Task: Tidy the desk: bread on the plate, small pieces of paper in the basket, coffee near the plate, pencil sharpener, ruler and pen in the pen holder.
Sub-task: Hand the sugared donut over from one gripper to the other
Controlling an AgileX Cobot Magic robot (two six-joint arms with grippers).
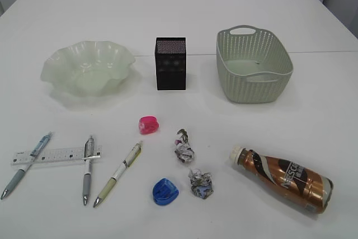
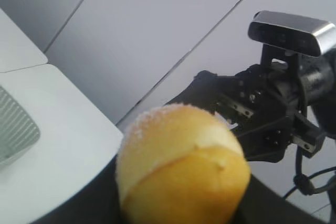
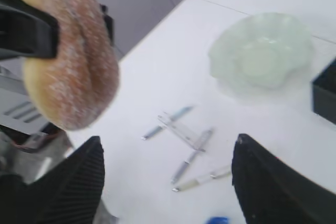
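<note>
Sugared bread bun [image 2: 181, 166] gripped in left gripper [image 2: 173, 203]; right gripper [image 3: 168, 182] open, empty; lower bun gently into scalloped plate [image 1: 89, 68] centre.

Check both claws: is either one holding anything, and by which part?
The left claw grips the bread, fingers pinching across its middle. The right claw is open, holding nothing.

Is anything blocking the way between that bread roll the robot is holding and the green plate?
Nothing visible. The bread sits in the left pincer off the table's side; the plate is empty, with pens and a ruler lying flat on the table nearby.
</note>
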